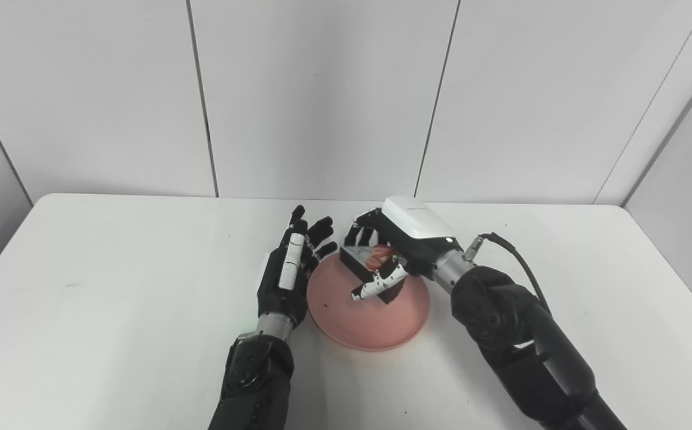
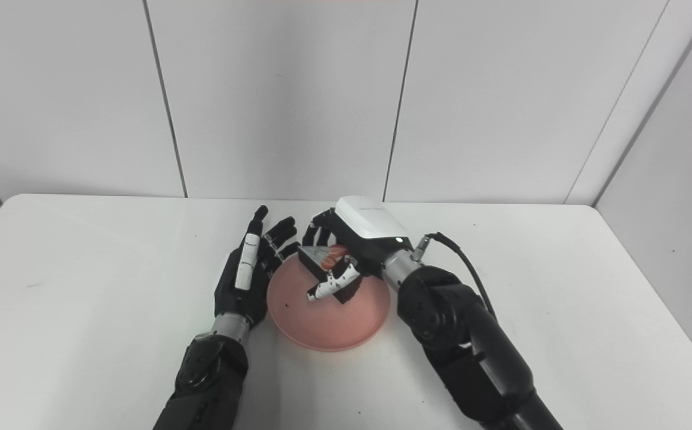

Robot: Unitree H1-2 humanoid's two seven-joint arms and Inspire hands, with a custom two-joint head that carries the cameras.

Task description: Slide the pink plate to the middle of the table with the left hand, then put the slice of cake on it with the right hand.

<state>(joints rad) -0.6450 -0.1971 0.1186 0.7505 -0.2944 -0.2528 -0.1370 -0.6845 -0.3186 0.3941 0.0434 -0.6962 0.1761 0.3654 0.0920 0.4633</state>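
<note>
Now your cake is over the plate.

Your right hand (image 1: pixel 395 251) holds the slice of cake (image 1: pixel 367 258) between thumb and fingers, over the far part of the pink plate (image 1: pixel 370 322), which sits near the middle of the table (image 1: pixel 113 298). I can't tell if the cake touches the plate yet. Its long side points left. Your left hand (image 1: pixel 289 269) rests wide and holding nothing, just beside the plate's left rim.

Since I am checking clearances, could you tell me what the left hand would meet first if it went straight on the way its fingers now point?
Probably nothing: the left hand points away toward the back edge of the white table, beside the pink plate, and that stretch looks free. Depth is uncertain.
</note>
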